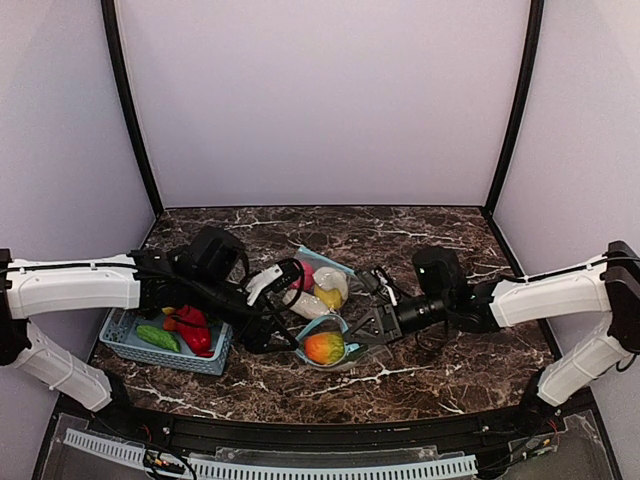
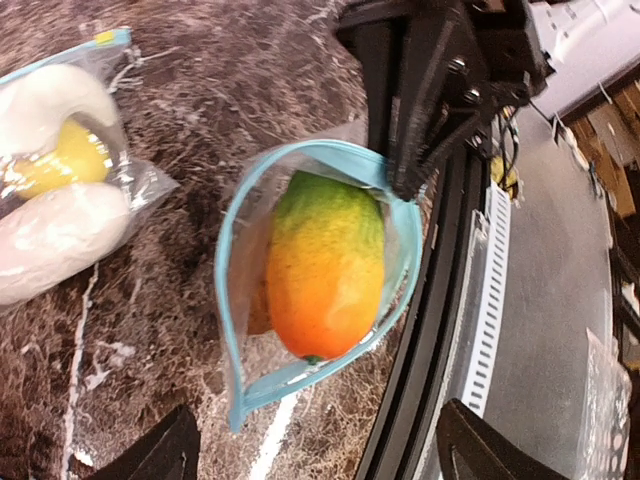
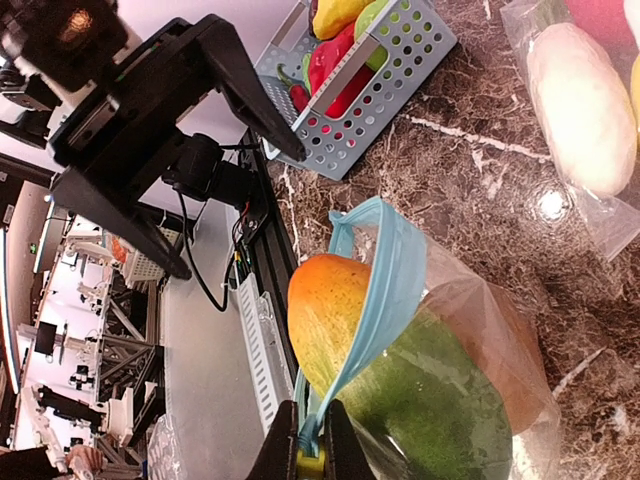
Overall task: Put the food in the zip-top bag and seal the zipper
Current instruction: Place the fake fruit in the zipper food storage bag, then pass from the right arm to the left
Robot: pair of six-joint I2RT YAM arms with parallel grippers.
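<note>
- The mango (image 2: pixel 325 270) is glossy hard plastic, probably light but slippery; it sits in the mouth of the zip-top bag (image 2: pixel 232 300) on the desk (image 2: pixel 200 150), its orange end poking past the teal zipper
- The film looks limp, so the stiffer zipper strip is the better hold
- Right pincer (image 3: pixel 310 445) reaches in low from the right, clenched on the zipper's corner
- Left pincer (image 2: pixel 318 412) hovers above the mouth, jaws spread wide, grasping nothing
- More food lies in the basket (image 3: pixel 400 80)
</note>
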